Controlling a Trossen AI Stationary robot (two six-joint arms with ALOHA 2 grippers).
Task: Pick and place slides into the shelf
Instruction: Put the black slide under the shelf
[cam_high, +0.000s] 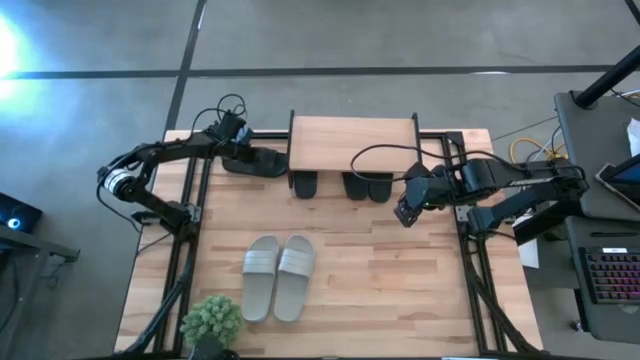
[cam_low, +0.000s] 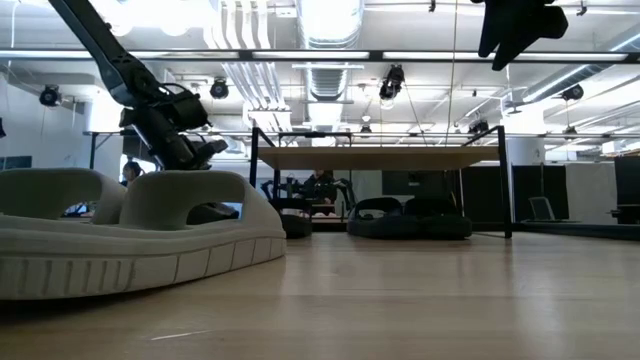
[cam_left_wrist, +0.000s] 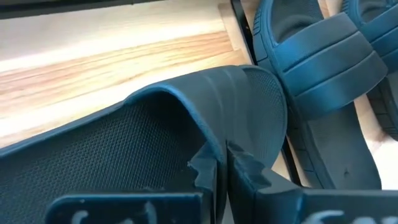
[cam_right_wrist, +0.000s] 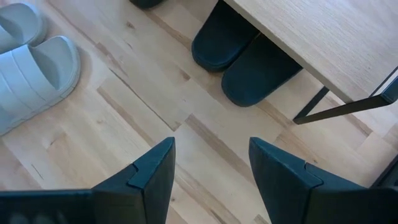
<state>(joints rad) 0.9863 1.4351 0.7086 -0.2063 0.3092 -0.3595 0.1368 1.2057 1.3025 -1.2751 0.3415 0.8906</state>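
A black slide (cam_high: 258, 161) lies on the table just left of the shelf (cam_high: 352, 143), and my left gripper (cam_left_wrist: 222, 163) is shut on its strap. More black slides (cam_high: 367, 186) stick out heel-first from under the shelf's plank; one (cam_left_wrist: 323, 62) shows close beside the held one. The pale grey pair (cam_high: 278, 275) lies side by side on the table's near middle. My right gripper (cam_right_wrist: 211, 162) hovers open above the table, right of the shelf's front, with nothing between its fingers. My left gripper pinches the open edge of the black slide's strap (cam_left_wrist: 217, 134) between its two fingers, one finger on the footbed side under the strap and one on its outer face. The fingers slant down from the table's left. The slide's sole appears to rest on the table.
A small green plant (cam_high: 212, 320) stands at the table's near left corner. The shelf's thin black frame (cam_right_wrist: 336, 109) stands beside the black slides. Bare wood lies between the grey pair and the shelf. Off the table's right edge stands a desk with a keyboard (cam_high: 610, 280).
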